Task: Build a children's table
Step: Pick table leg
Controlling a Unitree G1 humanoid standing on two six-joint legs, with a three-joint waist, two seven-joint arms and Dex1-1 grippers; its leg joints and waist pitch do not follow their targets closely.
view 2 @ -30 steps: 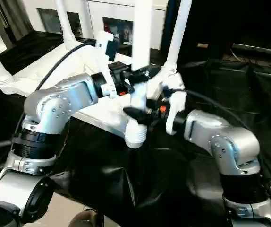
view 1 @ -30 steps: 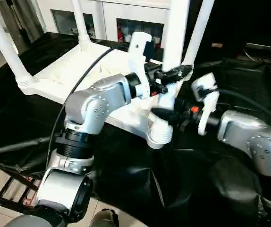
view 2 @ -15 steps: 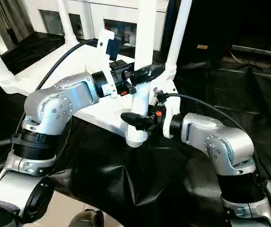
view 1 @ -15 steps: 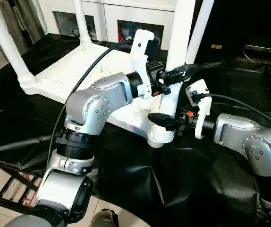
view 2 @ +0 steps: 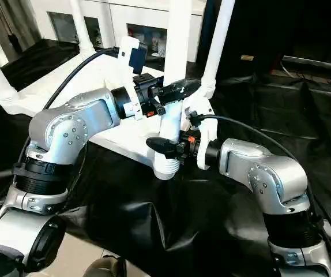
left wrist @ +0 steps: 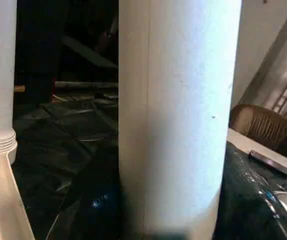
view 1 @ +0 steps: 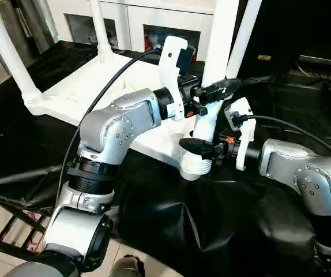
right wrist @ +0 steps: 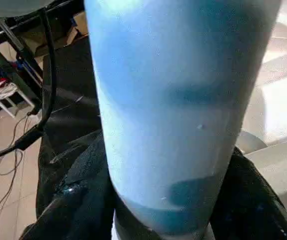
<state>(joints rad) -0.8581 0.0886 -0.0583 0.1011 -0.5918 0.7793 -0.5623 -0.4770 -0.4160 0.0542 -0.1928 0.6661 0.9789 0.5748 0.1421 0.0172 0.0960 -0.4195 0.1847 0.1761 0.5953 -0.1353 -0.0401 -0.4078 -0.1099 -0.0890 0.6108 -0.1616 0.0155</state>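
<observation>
Tabletop (view 1: 90, 86) upside down on bench (view 1: 154, 219); three legs seated. Fourth leg (view 1: 218, 52) in near socket (view 1: 197, 164): left gripper (view 1: 214, 89) jaws clamp it; right gripper (view 1: 197, 147) jaws narrowing low around it, grip uncertain. Left: seating it fully.

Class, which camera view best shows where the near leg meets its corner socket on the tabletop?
The left eye view: the near leg runs down into the ribbed corner socket, with both grippers on it. The right eye view shows the same, slightly shifted. Both wrist views show close-up leg surface, no joint.
</observation>
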